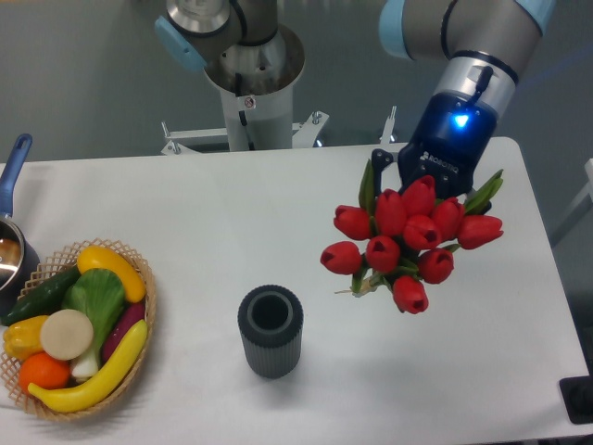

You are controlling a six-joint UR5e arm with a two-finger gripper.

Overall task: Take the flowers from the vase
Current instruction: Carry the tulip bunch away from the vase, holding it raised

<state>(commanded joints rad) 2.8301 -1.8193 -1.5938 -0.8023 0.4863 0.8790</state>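
The flowers (408, 236), a bunch of red tulip buds with green leaves, hang in the air at the right side of the table, tilted toward the camera. My gripper (422, 181) is right behind and above them and is shut on the stems; the buds hide its fingertips. The vase (271, 330), a dark grey ribbed cylinder with an open round mouth, stands upright and empty at the table's front middle, well left of and below the flowers.
A wicker basket (144, 287) of yellow, green and orange produce sits at the front left. A dark pot with a blue handle (13, 167) is at the left edge. The robot's base column (250, 83) stands behind the table.
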